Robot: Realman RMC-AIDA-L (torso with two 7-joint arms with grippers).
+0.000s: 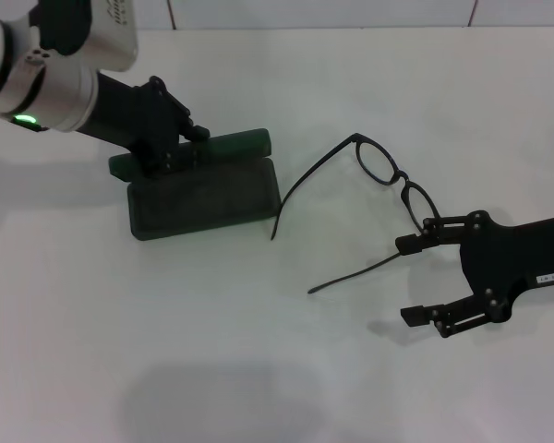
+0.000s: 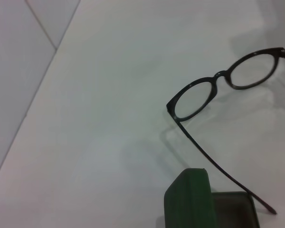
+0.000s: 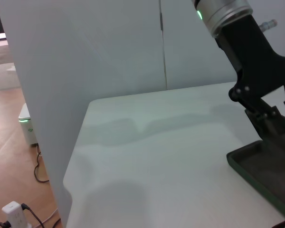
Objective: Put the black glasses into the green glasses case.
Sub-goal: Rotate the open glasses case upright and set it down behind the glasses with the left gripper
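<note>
- A white table fills the head view; a pale wall is seen beyond its far edge, and in the right wrist view a wood floor with a power strip is seen at lower left.
- The left gripper is set at upper left of the head view, on the raised lid of the case; its fingers are closed on the lid.
- The case is seen open at left of centre, its grey lining facing up and its green lid upright behind.
- The right gripper is seen at lower right, spread wide and holding nothing.
- The glasses are laid on the table right of centre, temples unfolded. One temple tip lies just beside the case's right end; the other temple runs under the right gripper's upper finger, the lenses just above it.
</note>
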